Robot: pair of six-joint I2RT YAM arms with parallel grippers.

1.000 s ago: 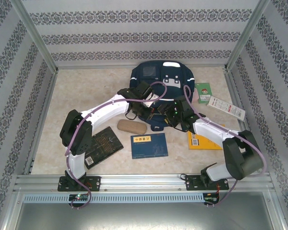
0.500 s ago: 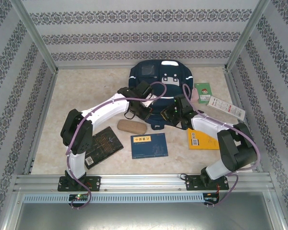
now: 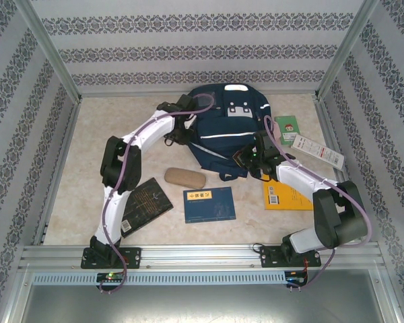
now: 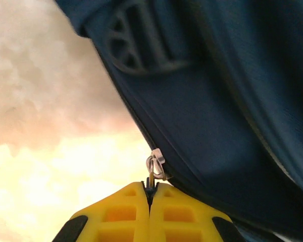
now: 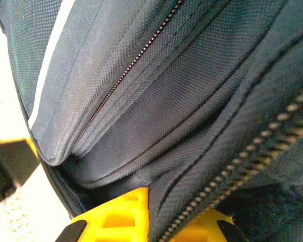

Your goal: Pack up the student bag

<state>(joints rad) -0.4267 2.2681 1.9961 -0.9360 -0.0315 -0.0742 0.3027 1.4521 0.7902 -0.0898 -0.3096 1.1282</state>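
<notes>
The left gripper (image 4: 150,194) has its yellow jaws pressed together on a small silver zipper pull (image 4: 155,164) at the edge of the navy student bag (image 4: 227,126). A round dark emblem (image 4: 141,43) sits on the fabric farther along, and pale marbled tabletop (image 4: 45,111) lies beside the bag.

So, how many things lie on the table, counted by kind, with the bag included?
Student bag: 1
Books: 3 (black book, blue book, yellow book)
Brown case: 1
Green card: 1
White packet: 1
Pink item: 1
Total: 8
</notes>
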